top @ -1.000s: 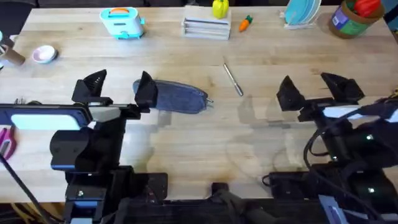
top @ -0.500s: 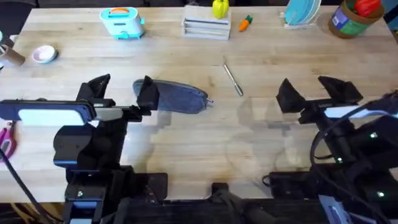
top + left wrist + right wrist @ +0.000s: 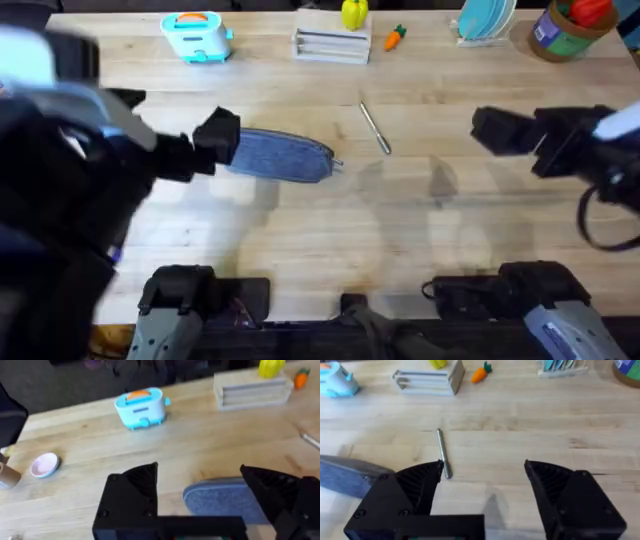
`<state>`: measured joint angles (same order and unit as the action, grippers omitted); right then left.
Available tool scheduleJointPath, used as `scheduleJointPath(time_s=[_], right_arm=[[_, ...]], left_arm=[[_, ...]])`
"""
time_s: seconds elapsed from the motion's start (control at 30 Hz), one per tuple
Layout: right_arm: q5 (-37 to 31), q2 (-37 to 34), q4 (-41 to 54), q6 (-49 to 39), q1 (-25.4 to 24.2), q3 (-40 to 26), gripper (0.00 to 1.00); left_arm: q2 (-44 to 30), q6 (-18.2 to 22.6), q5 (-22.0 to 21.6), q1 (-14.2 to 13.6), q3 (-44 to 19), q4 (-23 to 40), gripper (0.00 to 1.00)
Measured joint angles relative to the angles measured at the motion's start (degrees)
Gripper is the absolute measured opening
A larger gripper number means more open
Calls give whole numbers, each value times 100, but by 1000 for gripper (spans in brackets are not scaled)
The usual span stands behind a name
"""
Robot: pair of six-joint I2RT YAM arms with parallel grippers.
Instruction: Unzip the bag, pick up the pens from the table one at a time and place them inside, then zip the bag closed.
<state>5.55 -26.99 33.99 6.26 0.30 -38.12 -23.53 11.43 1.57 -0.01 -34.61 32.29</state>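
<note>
The blue-grey bag (image 3: 285,155) lies flat on the table (image 3: 330,230), left of centre, with its small metal pull at its right end. A slim silver pen (image 3: 375,128) lies to the right of it, apart from it. My left gripper (image 3: 175,120) hangs open above the bag's left end; in the left wrist view the bag (image 3: 225,502) shows between the spread fingers (image 3: 132,495). My right gripper (image 3: 535,122) is open over bare table right of the pen. The right wrist view shows the pen (image 3: 443,455) just beyond the gripper (image 3: 484,466), and the bag (image 3: 350,475) off to one side.
Along the table's far edge stand a teal toy toaster (image 3: 197,35), a grey slatted block (image 3: 332,45) with a yellow toy (image 3: 353,13), an orange carrot toy (image 3: 395,37), a rack of blue plates (image 3: 485,20) and a green tub (image 3: 565,30). A pink dish (image 3: 45,465) sits far left.
Both arms have risen toward the camera; the left now shows large and blurred. The right gripper has shifted right. Bag and pen have not moved.
</note>
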Motion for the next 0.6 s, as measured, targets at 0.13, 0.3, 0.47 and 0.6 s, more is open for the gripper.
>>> scheduleJointPath(time_s=[0.13, 0.3, 0.47, 0.6], right_arm=[[103, -1219, 752, 0, 0, -1238, 995], [321, -2721, 1475, 17, 0, -2776, 996], [348, -2843, 1553, 20, 0, -2783, 996], [353, -2841, 1553, 20, 0, -2783, 998]], left_arm=[[-1431, 357, 56, 0, -1425, 1074, 991], [-3544, 665, 78, 0, -3807, 2647, 991], [-3836, 891, 104, 0, -4035, 2781, 991], [-3872, 2003, 301, 15, -4035, 3376, 993]])
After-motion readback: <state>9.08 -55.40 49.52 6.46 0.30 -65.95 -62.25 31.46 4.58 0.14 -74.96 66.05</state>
